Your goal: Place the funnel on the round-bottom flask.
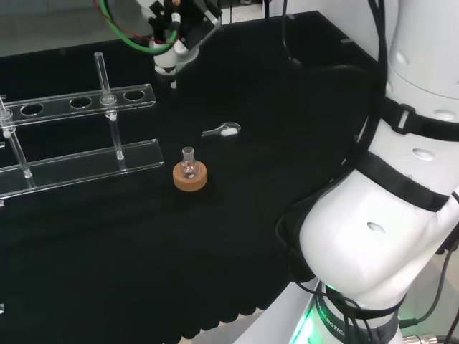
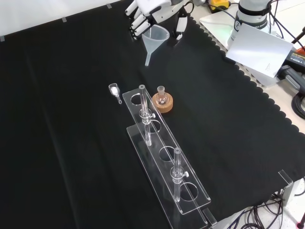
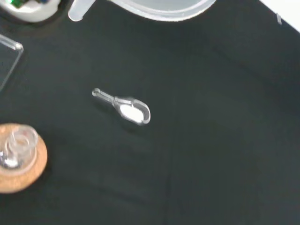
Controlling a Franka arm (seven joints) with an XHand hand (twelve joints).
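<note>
Black cloth covers the bench (image 2: 71, 143), where one clear acrylic rack (image 2: 164, 157) with two glass tubes is seen. One translucent plastic funnel (image 2: 155, 40) is held aloft, gripped by the curled fingers of the black and white hand (image 2: 150, 12). One small round-bottom flask (image 2: 162, 97) on one cork ring (image 2: 163, 103) awaits it; placement is judged undone. One small clear scoop (image 2: 114, 89) lies nearby.

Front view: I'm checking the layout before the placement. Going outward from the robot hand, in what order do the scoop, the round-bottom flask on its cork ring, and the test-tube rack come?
The robot hand holds the funnel at the view's top.
1. Scoop and round-bottom flask: too close to call; the scoop lies left, the flask right on its cork ring.
2. Test-tube rack: lowest in the view.
</note>
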